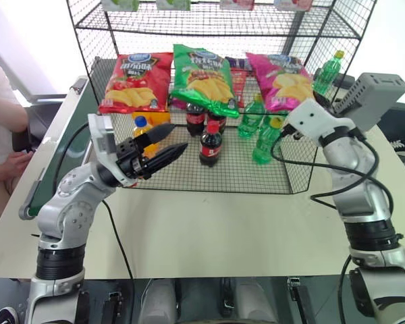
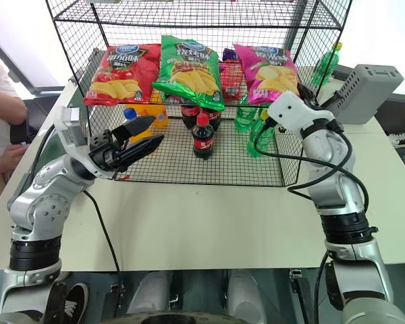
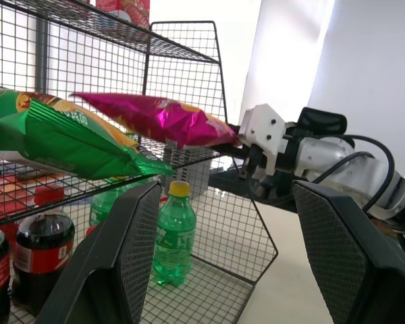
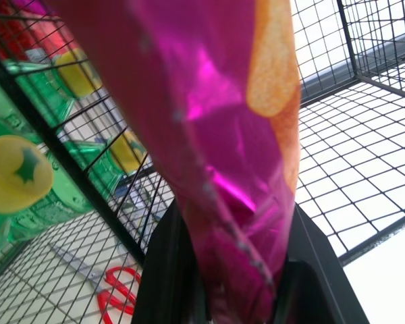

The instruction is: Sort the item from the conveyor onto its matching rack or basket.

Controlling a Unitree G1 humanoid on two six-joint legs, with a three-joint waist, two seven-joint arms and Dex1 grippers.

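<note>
My right gripper is pinching the bottom edge of the pink chip bag, jaws narrow on it, while the bag is lying on the black wire rack's middle shelf beside the green chip bag. My left gripper is hanging over the desk before the rack, jaws wide and holding nothing.
</note>
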